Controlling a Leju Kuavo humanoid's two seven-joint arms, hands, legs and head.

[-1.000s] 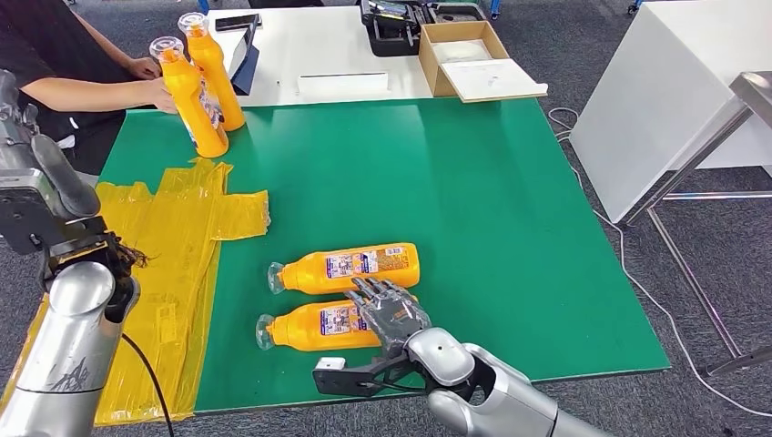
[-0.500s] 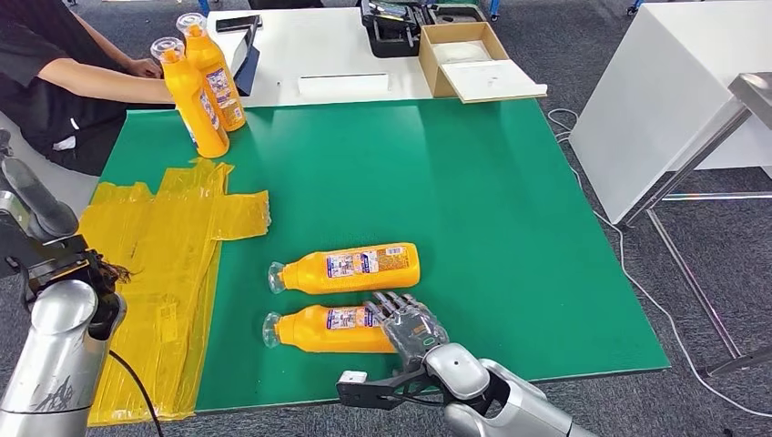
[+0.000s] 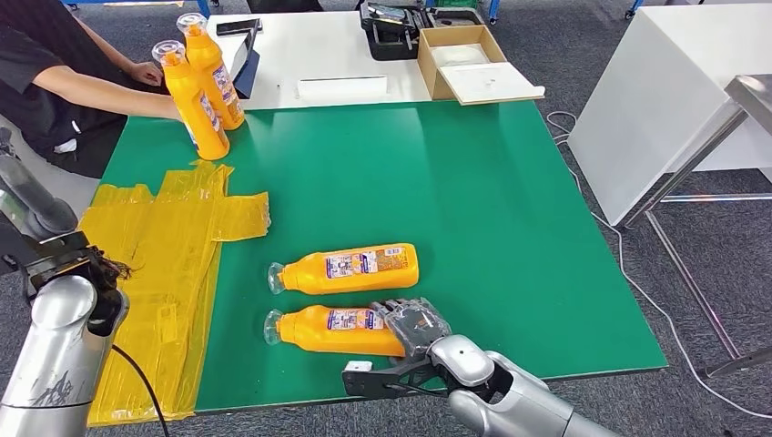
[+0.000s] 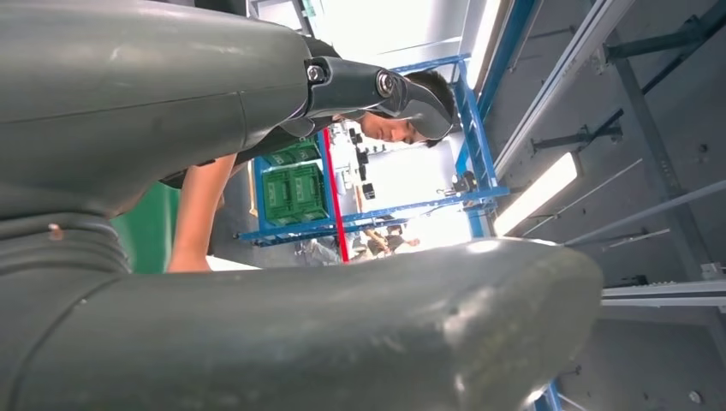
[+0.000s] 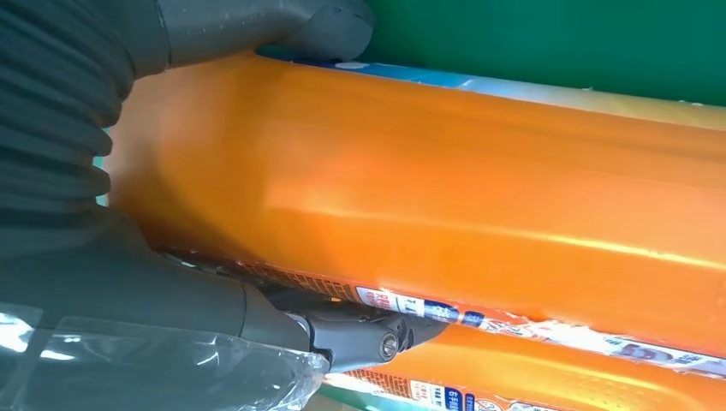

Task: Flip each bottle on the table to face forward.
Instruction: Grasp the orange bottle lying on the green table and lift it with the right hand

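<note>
Orange plastic sits in the right hand (image 3: 415, 325), which grips the base end of the near bottle (image 3: 332, 330) lying on the green table (image 3: 510, 237), cap pointing away to the hand's left. Just beyond the fingers lies a second bottle (image 3: 346, 268), parallel. Far across the mat, two upright bottles (image 3: 202, 86) stand beside a person's arm (image 3: 100, 88). The left hand (image 4: 257, 128) is open.

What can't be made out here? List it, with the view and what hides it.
- Near bottle: its base end is covered by the right hand in the head view; the right wrist view sits too close to show its outline.
- Label print on the far lying bottle: too small to read in the head view.
</note>
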